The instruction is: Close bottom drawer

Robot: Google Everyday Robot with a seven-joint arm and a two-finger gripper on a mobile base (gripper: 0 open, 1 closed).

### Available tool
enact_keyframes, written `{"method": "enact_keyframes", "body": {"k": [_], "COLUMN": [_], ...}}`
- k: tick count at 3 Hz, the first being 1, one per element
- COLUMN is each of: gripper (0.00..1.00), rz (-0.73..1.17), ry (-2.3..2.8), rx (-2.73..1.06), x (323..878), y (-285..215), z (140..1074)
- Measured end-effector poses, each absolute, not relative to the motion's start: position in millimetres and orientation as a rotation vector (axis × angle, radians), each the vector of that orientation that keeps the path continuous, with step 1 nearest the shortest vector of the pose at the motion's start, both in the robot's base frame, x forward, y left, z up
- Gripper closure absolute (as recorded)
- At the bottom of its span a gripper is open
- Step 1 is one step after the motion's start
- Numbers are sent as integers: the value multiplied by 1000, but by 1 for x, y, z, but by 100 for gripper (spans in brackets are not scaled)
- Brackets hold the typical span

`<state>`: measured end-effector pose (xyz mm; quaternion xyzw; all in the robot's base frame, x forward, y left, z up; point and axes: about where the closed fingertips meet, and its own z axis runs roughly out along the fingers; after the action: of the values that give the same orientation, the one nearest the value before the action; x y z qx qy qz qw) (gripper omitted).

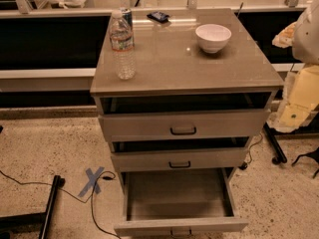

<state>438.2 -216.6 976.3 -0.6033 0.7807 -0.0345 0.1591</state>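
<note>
Bring gripper (299, 101), right of cabinet (184, 63), state untellable, to bottom drawer (179, 200); press squarely at handle (180, 231); push straight into cabinet, no skew.

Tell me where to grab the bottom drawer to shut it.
Take the bottom drawer at the small handle in the middle of its front panel, coming from the front. It stands pulled far out, front facing the camera, so a centred grip or push should slide it in straight. The gripper hangs at the right edge, beside the top drawer.

glossy cabinet top (169, 59), clear plastic bottle (122, 46), speckled floor (50, 143), fuzzy tool (298, 106) at right
</note>
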Motion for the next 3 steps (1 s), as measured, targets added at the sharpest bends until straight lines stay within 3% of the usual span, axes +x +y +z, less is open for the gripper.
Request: {"method": "enact_keyframes", "body": {"k": [1, 3], "gripper": [0, 0], "rz": [-99, 69], "ry": [2232, 2234], "rx": [-1724, -1726], "x": [438, 430], "y": [-217, -235], "z": [976, 872]}}
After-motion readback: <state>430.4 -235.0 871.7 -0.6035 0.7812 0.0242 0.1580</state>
